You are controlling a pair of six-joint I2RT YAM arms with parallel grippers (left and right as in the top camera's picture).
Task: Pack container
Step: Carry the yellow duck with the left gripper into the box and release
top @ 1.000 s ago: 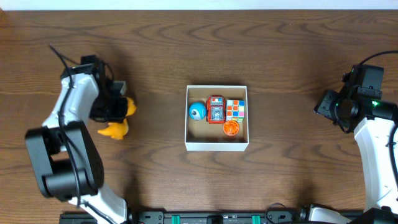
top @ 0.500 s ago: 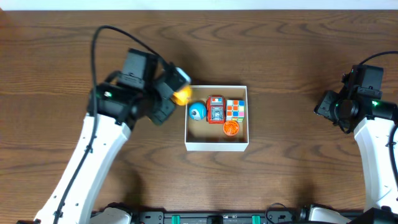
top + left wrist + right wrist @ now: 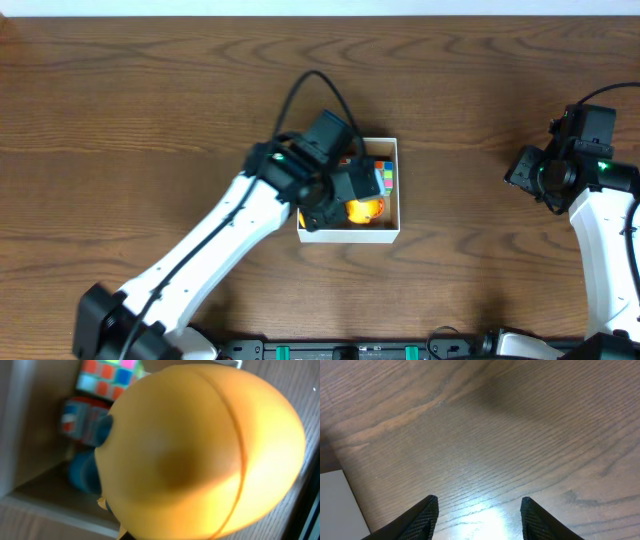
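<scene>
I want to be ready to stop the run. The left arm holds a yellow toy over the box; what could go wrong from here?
1. The container already holds a colour cube, a red toy and a blue toy, so the yellow toy may land on them and sit too high.
2. It hangs near the low wall on the robot's side; once released, it might tip over the rim.

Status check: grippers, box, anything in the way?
Left gripper shut on yellow toy, above box. Right gripper open over table. Cube, red toy inside box.
</scene>
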